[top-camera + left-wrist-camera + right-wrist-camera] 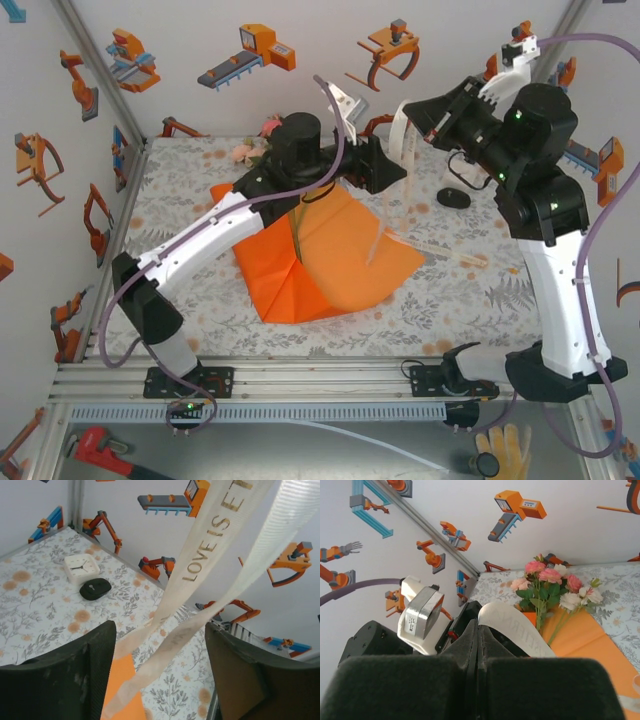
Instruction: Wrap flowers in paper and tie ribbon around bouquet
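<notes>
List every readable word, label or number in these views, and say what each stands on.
"LOVE IS ET", cut off at the frame edge: gold print on the ribbon, left wrist view.
Print on the ribbon in the right wrist view: too blurred to read.
Grey label on a white block: too small to read.
Clock: no legible numerals.

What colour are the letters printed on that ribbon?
Gold-brown, on the cream ribbon; the left wrist view shows them best.

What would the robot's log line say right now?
right gripper: shut on ribbon | left gripper: open, ribbon between jaws | flowers: stems on paper
</notes>
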